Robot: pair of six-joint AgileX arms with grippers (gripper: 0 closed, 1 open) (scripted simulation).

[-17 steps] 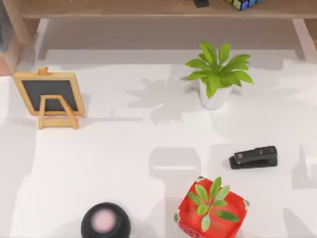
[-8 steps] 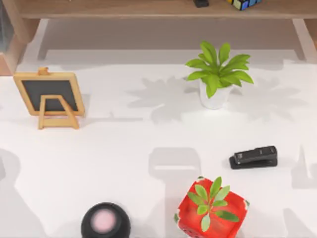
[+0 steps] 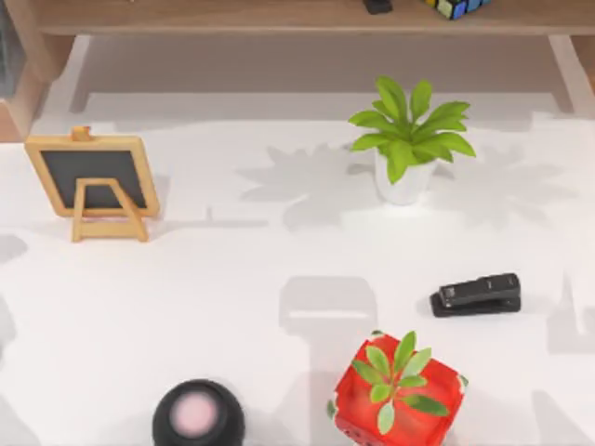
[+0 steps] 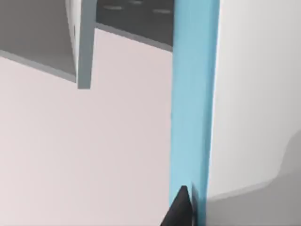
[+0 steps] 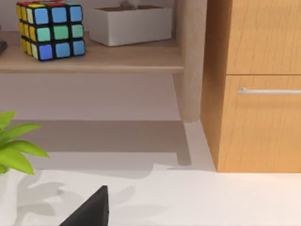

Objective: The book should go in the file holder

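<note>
A dark tip of the left gripper (image 4: 181,209) sits right against a long blue strip, which looks like the thin edge of the book (image 4: 194,103). The pictures do not tell if this gripper is open or closed, or if it has a real hold on the book. The book's long side runs straight away from the gripper. Its far end points toward a grey file holder (image 4: 84,47), and a pale flat surface lies between them. The book is near the holder but not inside it.

A dark wedge of the right gripper (image 5: 89,212) hangs low over the white table (image 3: 232,307). It cannot be told whether it is open or closed.

The right wrist view looks at a wooden shelf (image 5: 117,59) with a colour cube (image 5: 49,29) and a white box (image 5: 129,24) on it. Beside the shelf is a wooden drawer (image 5: 263,122) with a metal handle.

The top view looks down on the table. A little chalkboard (image 3: 93,177) stands at the left. A green plant in a white pot (image 3: 402,181) stands toward the back. A black stapler (image 3: 476,294) lies at the right. A red pot (image 3: 400,395) with a small plant is at the front, and a black round thing (image 3: 198,415) is to its left.
</note>
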